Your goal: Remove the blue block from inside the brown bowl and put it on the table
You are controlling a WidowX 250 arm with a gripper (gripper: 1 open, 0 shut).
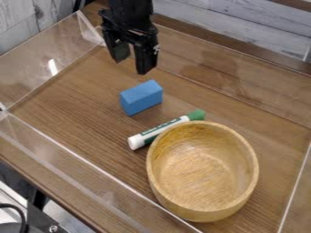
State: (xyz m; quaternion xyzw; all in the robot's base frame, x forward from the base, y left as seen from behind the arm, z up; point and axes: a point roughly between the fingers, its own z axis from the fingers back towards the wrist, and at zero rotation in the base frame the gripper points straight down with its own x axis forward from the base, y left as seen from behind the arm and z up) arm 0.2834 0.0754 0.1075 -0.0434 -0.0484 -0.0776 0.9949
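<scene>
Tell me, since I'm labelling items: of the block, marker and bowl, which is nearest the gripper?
The blue block; the marker and bowl lie farther from the gripper.

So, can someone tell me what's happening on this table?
A robot gripper, jaws apart and holding nothing, hovers near a blue block that lies on the wooden table. The brown bowl has nothing in it, with a white marker beside it. The block is out of the bowl, so the job looks done.
</scene>
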